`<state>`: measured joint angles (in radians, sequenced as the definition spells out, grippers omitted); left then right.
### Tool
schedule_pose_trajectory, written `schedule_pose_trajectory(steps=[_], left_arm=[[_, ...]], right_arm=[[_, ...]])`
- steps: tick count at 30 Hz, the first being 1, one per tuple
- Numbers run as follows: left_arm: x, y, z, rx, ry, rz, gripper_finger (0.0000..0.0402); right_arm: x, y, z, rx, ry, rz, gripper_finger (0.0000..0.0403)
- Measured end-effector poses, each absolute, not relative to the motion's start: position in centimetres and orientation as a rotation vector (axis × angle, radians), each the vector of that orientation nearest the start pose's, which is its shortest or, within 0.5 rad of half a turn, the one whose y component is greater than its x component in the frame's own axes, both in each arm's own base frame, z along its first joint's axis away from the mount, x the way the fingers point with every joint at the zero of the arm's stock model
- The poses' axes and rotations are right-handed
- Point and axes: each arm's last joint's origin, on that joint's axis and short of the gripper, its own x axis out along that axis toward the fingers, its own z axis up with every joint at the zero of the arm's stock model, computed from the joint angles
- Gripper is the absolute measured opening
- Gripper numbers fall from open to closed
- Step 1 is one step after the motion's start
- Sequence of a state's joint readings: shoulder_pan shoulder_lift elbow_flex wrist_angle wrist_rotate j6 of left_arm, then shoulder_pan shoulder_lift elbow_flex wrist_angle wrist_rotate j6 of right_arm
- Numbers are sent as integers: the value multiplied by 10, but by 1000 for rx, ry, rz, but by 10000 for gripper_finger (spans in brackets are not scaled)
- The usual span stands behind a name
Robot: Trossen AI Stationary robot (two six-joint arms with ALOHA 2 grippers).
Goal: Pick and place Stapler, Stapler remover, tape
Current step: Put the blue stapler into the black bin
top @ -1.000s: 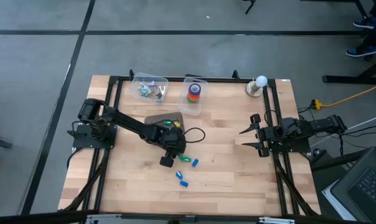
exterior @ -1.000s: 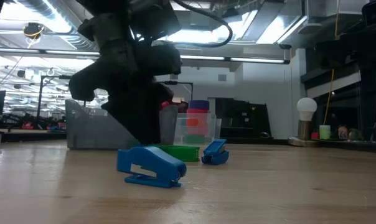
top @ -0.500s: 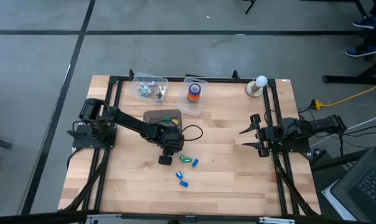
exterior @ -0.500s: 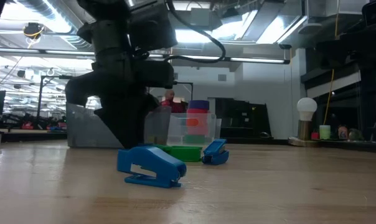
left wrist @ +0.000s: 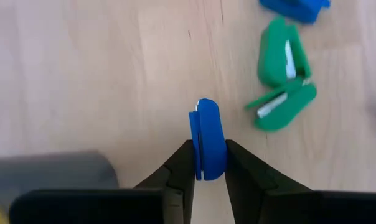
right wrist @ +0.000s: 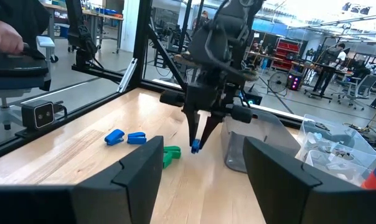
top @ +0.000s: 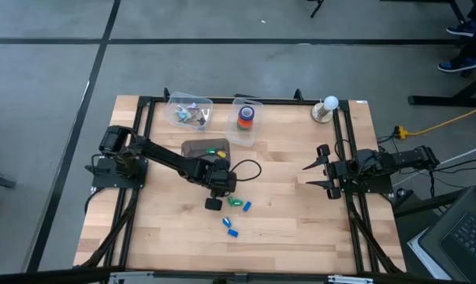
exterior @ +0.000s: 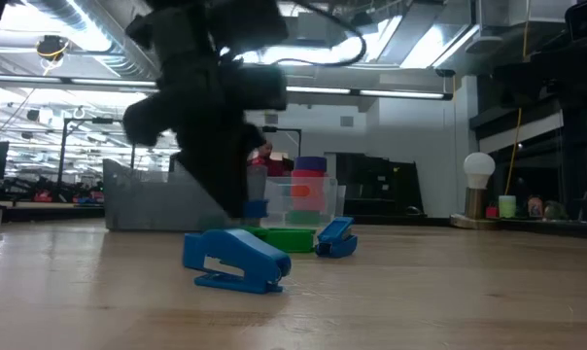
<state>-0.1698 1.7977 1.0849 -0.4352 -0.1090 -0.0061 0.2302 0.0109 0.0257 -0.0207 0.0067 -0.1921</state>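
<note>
One small blue stapler remover [left wrist: 206, 140] sits pinched edge-on in my left gripper [left wrist: 208, 163], lifted off the surface [top: 301, 229] just beside the green piece [left wrist: 281, 84], I judge for carrying to the grey tray [top: 197, 148]. My right gripper [top: 315, 173] waits, jaws spread and empty.

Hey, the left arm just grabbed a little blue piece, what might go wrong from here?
1. The left gripper pinches the blue piece only at its upper end, so it may twist or slip out.
2. The green pieces lie close by; a low swing might knock them.
</note>
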Motion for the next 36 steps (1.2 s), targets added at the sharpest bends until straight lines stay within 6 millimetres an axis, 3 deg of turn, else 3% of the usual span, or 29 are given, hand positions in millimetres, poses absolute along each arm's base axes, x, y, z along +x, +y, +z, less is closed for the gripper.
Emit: schedule_pose_trajectory(steps=[11,16,25,29,36], left_arm=[[359,-46,207,219,1141,-13,62],[365,-34,232,298,1149,33,62],[373,-9,270,252,1126,91,62],[372,1,279,263,1137,98,62],[359,18,278,242,1258,123,63]], right_arm=[[94,22,169,-192,-16,223,225],[94,22,169,-192,-16,223,225],[94,22,169,-192,-16,223,225],[94,22,169,-192,-16,223,225],[94,22,169,-192,-16,223,225]])
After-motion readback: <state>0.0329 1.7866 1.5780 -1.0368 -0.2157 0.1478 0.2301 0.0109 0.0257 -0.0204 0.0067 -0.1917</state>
